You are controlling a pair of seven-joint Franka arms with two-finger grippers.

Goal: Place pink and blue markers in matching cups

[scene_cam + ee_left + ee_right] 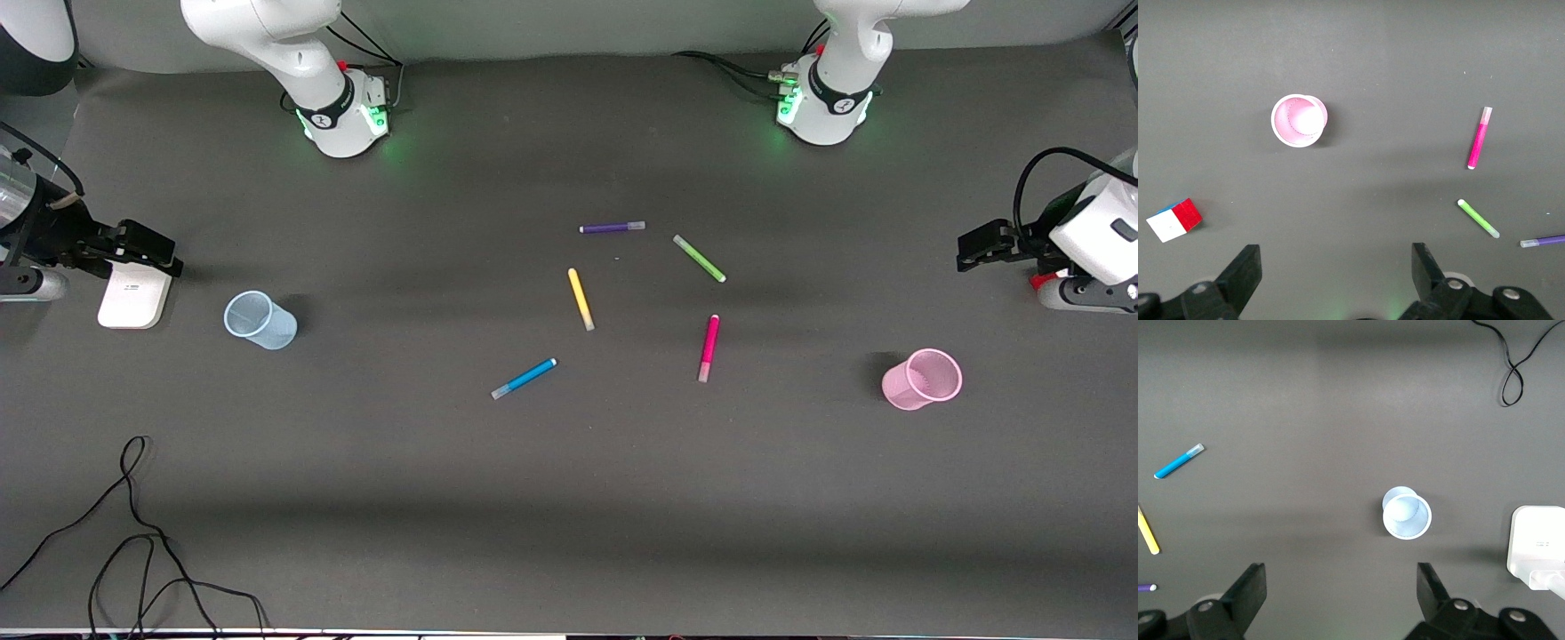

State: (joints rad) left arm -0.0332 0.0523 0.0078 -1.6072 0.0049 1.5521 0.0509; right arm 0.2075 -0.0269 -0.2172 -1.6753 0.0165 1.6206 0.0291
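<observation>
Both arms are seen waiting at the ends of the counter [569, 498]. The left claw [1336, 280] is held above the counter at the left arm's end, with its fingers spread wide and nothing between them. The right claw [1341, 600] is held above the right arm's end, likewise spread wide and empty.

The pink marker [709, 348] is found lying flat near the middle of the counter, its paler end pointed toward the front camera. The blue marker [524, 378] is laid at a slant, nearer to the front camera than the yellow pen [581, 299] and toward the right arm's end from the pink marker. The green pen [699, 258] and the purple pen [612, 228] are placed farther from the front camera than both markers. None of the pens are touching.

The pink cup [923, 380] is stood upright toward the left arm's end, well apart from the pink marker. The blue cup [260, 319] is stood upright toward the right arm's end, well apart from the blue marker and near a white box [134, 298]. A coloured cube [1174, 219] is seen on the counter in the left wrist view. A black cable [133, 542] is looped on the counter near the front camera.
</observation>
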